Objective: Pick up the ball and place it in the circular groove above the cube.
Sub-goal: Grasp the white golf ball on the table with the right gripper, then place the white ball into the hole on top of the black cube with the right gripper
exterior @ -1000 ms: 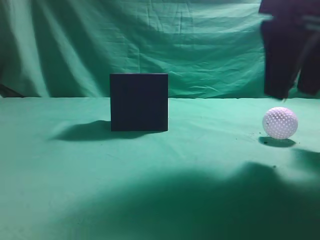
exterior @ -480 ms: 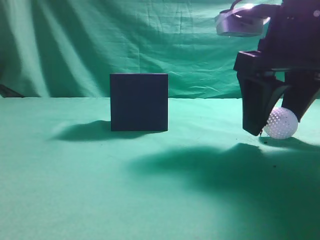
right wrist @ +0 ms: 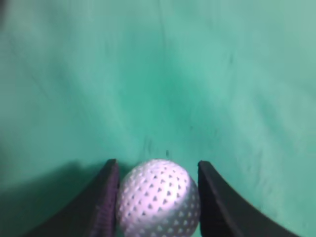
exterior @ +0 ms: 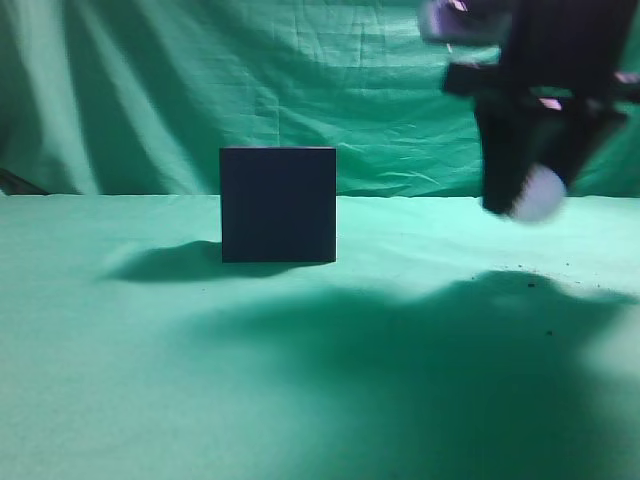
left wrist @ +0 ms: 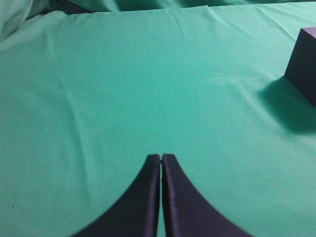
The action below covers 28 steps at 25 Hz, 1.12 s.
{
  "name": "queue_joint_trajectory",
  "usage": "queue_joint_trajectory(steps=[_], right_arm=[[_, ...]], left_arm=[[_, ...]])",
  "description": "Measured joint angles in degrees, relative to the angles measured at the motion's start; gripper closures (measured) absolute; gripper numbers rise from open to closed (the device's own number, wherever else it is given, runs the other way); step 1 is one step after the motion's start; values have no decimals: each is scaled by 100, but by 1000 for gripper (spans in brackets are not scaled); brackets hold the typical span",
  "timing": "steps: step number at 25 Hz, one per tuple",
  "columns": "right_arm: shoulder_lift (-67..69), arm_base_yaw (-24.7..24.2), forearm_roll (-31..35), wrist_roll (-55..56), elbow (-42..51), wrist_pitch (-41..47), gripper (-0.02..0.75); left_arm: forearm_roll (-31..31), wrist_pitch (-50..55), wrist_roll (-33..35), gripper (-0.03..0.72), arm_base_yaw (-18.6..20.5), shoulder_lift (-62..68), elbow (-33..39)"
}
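The dark cube [exterior: 278,204] stands on the green cloth left of centre in the exterior view; its corner also shows in the left wrist view [left wrist: 303,64]. My right gripper [exterior: 528,190] is shut on the white dimpled ball [exterior: 537,193] and holds it above the cloth, to the right of the cube. In the right wrist view the ball [right wrist: 158,197] sits between the two dark fingers [right wrist: 157,170]. My left gripper [left wrist: 161,158] is shut and empty over bare cloth, left of the cube. The cube's top face is hidden from the exterior view.
A green cloth [exterior: 150,380] covers the table and hangs as a backdrop [exterior: 130,90] behind it. The right arm casts a wide shadow [exterior: 430,340] on the cloth in front.
My right gripper closed on the ball and lifted it off the cloth. One second ago the ball lay on the cloth with the gripper above it.
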Motion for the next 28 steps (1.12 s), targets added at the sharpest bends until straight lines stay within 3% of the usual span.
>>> queue_joint_trajectory(steps=[5, 12, 28], right_arm=[[0, 167, 427, -230, -1473, 484, 424], [341, 1074, 551, -472, -2665, 219, 424], [1397, 1223, 589, -482, -3058, 133, 424]], left_arm=[[0, 0, 0, 688, 0, 0, 0], [0, 0, 0, 688, 0, 0, 0], [0, 0, 0, 688, 0, 0, 0]])
